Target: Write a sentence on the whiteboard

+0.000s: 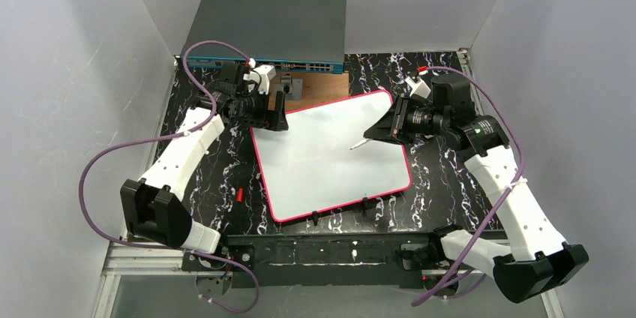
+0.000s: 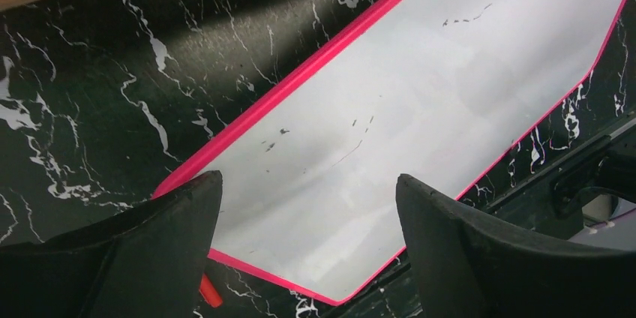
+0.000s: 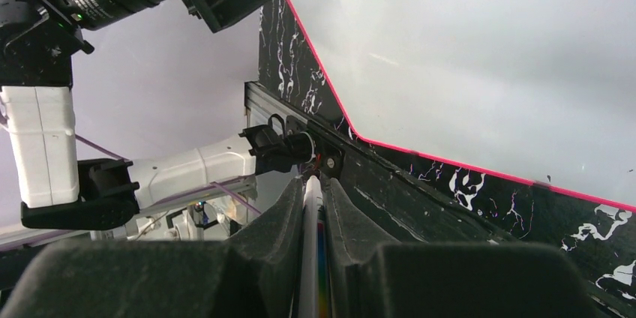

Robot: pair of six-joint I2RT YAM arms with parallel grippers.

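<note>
Top external; left hand [image 1: 276, 117] agape, empty; right hand [image 1: 377, 135] clamps marker [image 1: 359, 143]; whiteboard [image 1: 330, 160] marks unreadable

Your left arm [image 1: 180, 157] reaches forward from its base and bends inward at the wrist. Your left gripper [image 2: 309, 183] tilts down toward the worktop, its 2 fingers [image 2: 150, 250] spread wide apart. Your right arm [image 1: 517, 198] rises from its base and folds inward, wrist pointing left. Your right gripper [image 3: 313, 183] has both fingers pressed tight on a thin white pen [image 1: 358, 143].
</note>
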